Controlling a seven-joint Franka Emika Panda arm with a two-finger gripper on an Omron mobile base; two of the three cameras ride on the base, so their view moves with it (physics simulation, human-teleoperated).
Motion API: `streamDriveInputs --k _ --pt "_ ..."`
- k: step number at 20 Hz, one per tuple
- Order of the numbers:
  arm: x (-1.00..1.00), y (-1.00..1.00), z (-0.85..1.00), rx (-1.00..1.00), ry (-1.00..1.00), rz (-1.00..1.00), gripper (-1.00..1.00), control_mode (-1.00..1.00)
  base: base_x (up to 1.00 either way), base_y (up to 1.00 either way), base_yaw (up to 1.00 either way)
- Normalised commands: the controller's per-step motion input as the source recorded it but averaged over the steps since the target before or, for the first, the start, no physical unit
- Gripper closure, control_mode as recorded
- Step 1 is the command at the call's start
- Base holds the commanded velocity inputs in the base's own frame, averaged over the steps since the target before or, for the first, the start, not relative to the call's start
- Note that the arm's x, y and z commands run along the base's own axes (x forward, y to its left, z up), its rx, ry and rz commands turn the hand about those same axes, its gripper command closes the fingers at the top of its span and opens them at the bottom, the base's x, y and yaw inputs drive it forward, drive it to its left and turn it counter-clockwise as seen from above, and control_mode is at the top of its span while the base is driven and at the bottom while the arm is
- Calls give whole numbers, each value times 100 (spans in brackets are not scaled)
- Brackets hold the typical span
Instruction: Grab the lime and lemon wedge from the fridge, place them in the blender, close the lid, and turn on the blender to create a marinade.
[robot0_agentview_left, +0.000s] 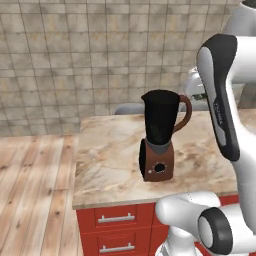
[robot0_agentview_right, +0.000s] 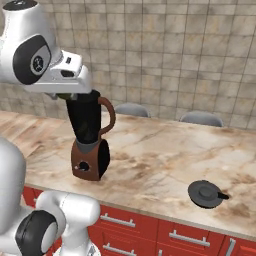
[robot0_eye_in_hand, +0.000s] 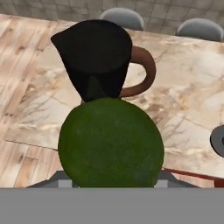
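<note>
Marble counter (robot0_agentview_right: 165, 150) before tiled wall (robot0_agentview_right: 175, 50)

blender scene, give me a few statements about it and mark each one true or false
1. The lid sits on the blender jug. False: it lies on the counter, apart from the blender.
2. The lime is held right before the hand camera, above the open jug. True.
3. The blender's handle is brown. True.
4. The lime already lies on the counter beside the base. False: it is up at the hand.
5. Red drawers run below the counter. True.
</note>
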Motion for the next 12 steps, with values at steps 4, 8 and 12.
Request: streamDriveInputs --k 4,8,12 --pt "99 47 -13 0 9 0 100 -100 0 0 0" --pt "100 34 -9 0 11 0 100 -100 0 0 0" --pt "75 16 -17 0 19 0 100 -100 0 0 0"
